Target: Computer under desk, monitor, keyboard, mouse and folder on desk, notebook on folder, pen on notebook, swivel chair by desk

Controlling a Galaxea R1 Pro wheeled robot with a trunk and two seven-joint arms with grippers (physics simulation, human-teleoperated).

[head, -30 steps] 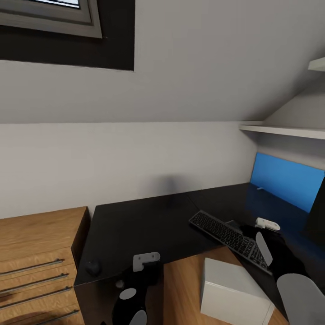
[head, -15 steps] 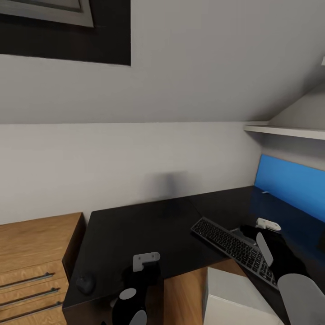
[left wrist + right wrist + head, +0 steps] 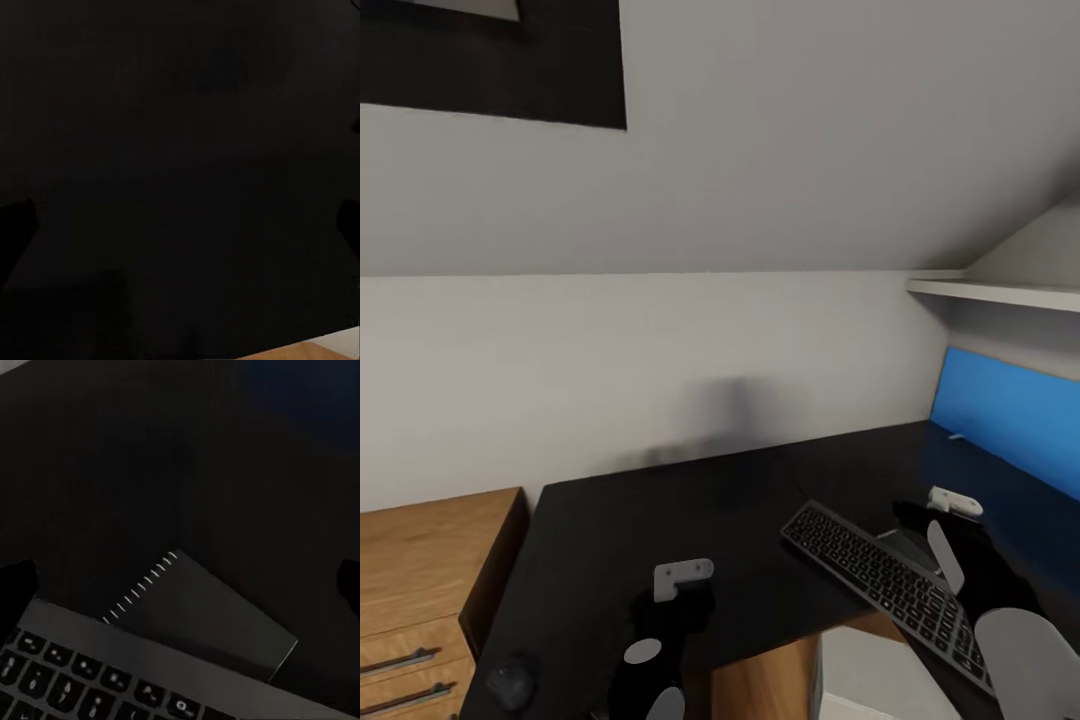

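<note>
The black desk (image 3: pixel 660 520) spreads across the lower half of the head view. The slim black keyboard (image 3: pixel 885 580) lies on it at the right, and its keys (image 3: pixel 67 675) show in the right wrist view. Beside it lies a thin grey rectangle with white binding marks, apparently the notebook (image 3: pixel 210 619). A small dark mouse (image 3: pixel 510 682) sits near the desk's left front corner. The light grey computer (image 3: pixel 865 672) stands below the desk edge. My left gripper (image 3: pixel 682 592) hovers open over bare desk top. My right gripper (image 3: pixel 925 520) is open above the keyboard and notebook.
A light wood cabinet with bar handles (image 3: pixel 420 570) stands left of the desk. A bright blue panel (image 3: pixel 1010 415) leans on the right wall under a white shelf (image 3: pixel 1000 292). Wood floor (image 3: pixel 760 690) shows below the desk edge. The sloped ceiling is close overhead.
The whole picture has shifted: the camera has moved closer to the desk and turned right, so the cabinet and mouse slid left. Both arms keep the same pose.
</note>
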